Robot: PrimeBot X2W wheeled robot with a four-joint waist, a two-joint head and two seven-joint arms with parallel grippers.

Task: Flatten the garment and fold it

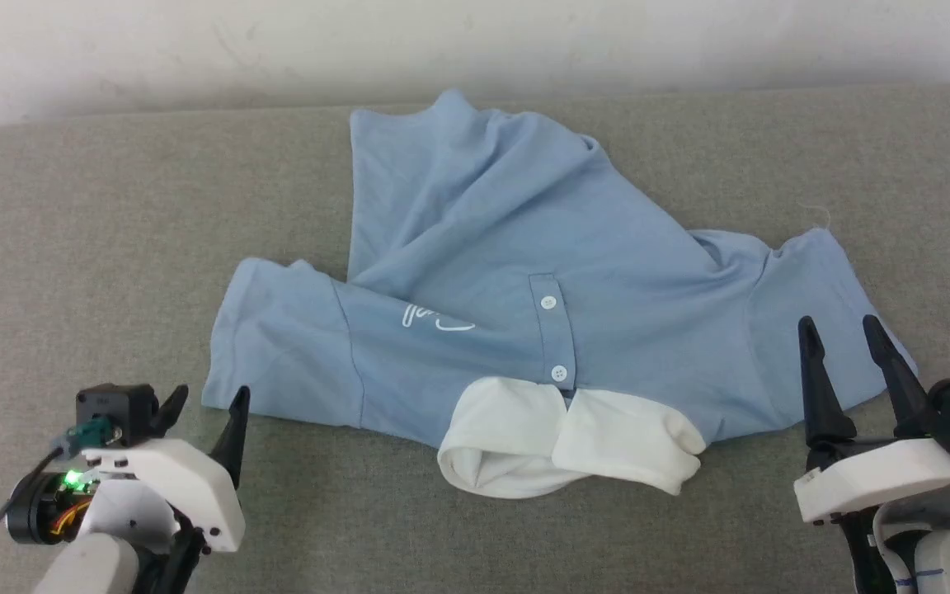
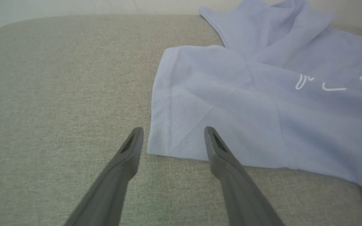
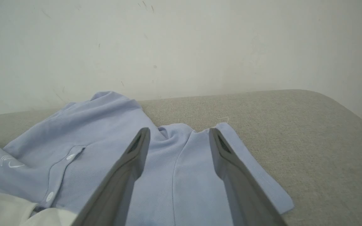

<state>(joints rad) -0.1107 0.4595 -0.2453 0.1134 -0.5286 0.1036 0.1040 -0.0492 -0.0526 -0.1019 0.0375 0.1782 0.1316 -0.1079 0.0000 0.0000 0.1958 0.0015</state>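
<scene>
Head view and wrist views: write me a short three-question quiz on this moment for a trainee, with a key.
1. True or false: the shirt's collar lies at the far end, away from the robot.
2. The left pincer is: A) shut on the collar; B) open, by a sleeve's corner; C) shut on a button.
3. Which part of the shirt do the right pincer's fingers stand over?
Key: 1 false, it lies at the near edge; 2 B; 3 the other sleeve.
</scene>
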